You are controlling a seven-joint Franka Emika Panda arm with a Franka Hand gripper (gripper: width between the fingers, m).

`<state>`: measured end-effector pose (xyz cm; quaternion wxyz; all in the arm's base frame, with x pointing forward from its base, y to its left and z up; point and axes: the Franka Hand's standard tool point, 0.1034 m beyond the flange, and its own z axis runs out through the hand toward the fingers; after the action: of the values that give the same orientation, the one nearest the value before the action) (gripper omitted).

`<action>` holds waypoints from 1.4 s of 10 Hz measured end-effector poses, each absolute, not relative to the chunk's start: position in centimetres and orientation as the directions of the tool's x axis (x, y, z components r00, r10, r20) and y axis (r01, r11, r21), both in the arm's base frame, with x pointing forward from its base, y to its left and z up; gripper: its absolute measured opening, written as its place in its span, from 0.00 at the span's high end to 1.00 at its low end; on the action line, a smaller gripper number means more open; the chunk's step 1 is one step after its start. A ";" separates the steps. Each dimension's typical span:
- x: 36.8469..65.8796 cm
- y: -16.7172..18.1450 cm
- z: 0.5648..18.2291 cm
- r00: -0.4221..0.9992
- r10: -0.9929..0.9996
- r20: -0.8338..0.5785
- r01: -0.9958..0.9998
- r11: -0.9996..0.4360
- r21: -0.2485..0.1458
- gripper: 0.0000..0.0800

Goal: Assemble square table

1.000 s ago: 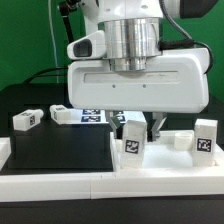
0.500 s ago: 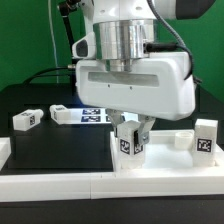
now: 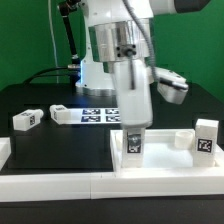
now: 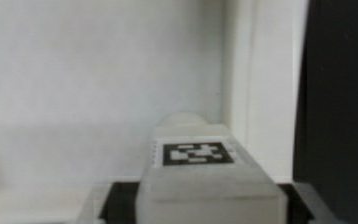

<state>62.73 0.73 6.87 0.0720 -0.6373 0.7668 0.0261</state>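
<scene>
Panda arm (image 3: pixel 118 50) stands at centre of the exterior view, wrist pointing straight down over the black table (image 3: pixel 60 145). The square tabletop (image 3: pixel 168 160), white with a raised rim, lies flat on the table toward the exterior view's right, against the front border bar (image 3: pixel 100 186). The marker board (image 3: pixel 95 116) lies flat behind it. The gripper (image 3: pixel 133 131) is clamped on a leg (image 3: pixel 133 146): in the wrist view both fingers (image 4: pixel 119 200) press against the sides of this leg (image 4: pixel 201 156), its tag facing the camera. The leg is upright over the tabletop's near corner on the exterior view's left; contact with the tabletop cannot be confirmed. A second leg (image 3: pixel 207 138) stands upright at the tabletop's far right. A third leg (image 3: pixel 27 120) and fourth leg (image 3: pixel 62 113) lie on the table, well apart from the tabletop.
</scene>
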 end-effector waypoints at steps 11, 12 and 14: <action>62.0 4.4 10.3 -0.257 -0.949 -0.184 -0.961 0.271 -0.052 0.19; 61.7 5.3 10.7 -0.247 -0.950 -0.190 -0.964 0.260 -0.048 0.19; 61.7 5.1 10.4 -0.244 -0.951 -0.188 -0.965 0.257 -0.047 0.19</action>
<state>61.72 5.11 10.43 0.0889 -0.6082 0.7878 0.0389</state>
